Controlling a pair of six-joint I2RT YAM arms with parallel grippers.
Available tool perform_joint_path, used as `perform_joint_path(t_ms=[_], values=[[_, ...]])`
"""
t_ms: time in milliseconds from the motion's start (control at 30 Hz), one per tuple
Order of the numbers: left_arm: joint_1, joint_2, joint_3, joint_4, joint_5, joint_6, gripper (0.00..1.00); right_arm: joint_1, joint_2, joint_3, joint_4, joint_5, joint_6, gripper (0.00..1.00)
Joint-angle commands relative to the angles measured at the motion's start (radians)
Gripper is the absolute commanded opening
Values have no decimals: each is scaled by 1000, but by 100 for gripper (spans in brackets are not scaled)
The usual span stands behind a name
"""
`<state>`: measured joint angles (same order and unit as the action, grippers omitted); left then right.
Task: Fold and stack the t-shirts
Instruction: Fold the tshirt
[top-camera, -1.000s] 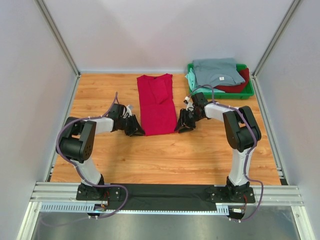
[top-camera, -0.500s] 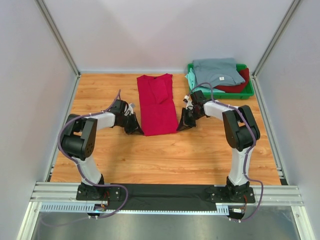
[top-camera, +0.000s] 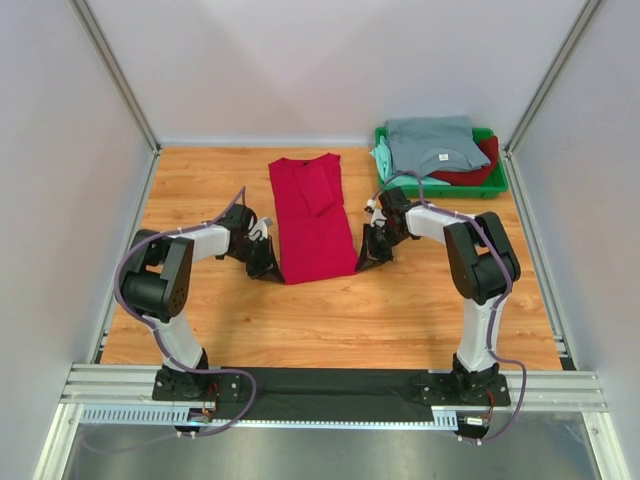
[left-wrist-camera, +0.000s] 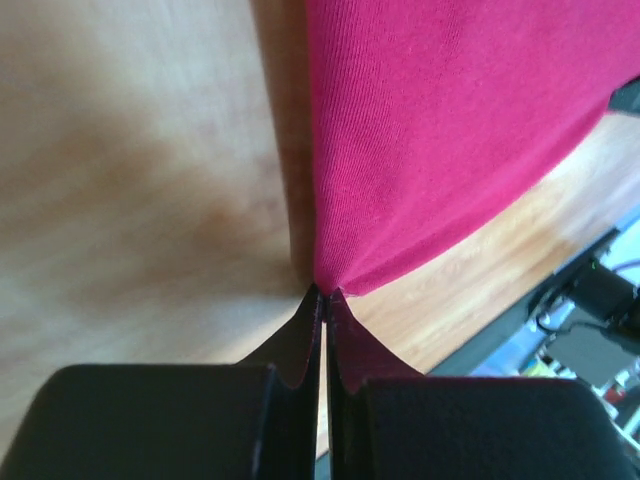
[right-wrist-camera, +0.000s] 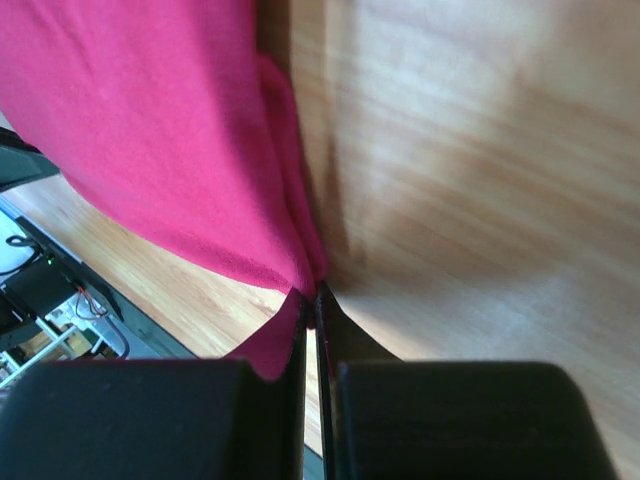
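Note:
A bright crimson-red t-shirt (top-camera: 312, 215), folded lengthwise into a long strip, lies on the wooden table. My left gripper (top-camera: 270, 266) is shut on its near left corner; the wrist view shows the cloth (left-wrist-camera: 450, 120) pinched at the fingertips (left-wrist-camera: 327, 296). My right gripper (top-camera: 366, 258) is shut on its near right corner, with the cloth (right-wrist-camera: 150, 130) pinched at the tips (right-wrist-camera: 315, 292). The near hem is lifted a little off the wood. A grey-blue t-shirt (top-camera: 432, 140) lies on top of mint-green (top-camera: 381, 155) and darker red (top-camera: 480, 170) ones.
A green plastic tray (top-camera: 498, 186) at the back right corner holds the other shirts. Grey walls with metal posts (top-camera: 120, 80) close in the table on three sides. A black mat (top-camera: 330, 385) and aluminium rails lie along the near edge by the arm bases.
Both grippers have moved slightly nearer and closed on the near corners. The red shirt's near hem now reaches further toward me and its collar end has shifted a little left.

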<state>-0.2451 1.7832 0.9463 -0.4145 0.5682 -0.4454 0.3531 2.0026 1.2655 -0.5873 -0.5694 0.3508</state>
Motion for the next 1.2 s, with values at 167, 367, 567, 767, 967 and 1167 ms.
perform_joint_path(t_ms=[167,367,567,767,967,1167], values=[[-11,-191,-124,-73,52,13,23,7,-129,-64,-63,8,-15,8],[-8,-343,-78,-168,-8,-9,38,7,-188,-7,-126,29,-39,35],[-6,-240,57,1,68,-111,34,7,-71,225,-195,82,-52,38],[-6,-55,141,189,70,-248,30,6,108,396,-74,-33,28,31],[0,103,244,235,6,-279,28,7,278,558,70,-112,122,14],[9,235,362,119,-51,-207,27,6,352,555,101,-46,169,8]])
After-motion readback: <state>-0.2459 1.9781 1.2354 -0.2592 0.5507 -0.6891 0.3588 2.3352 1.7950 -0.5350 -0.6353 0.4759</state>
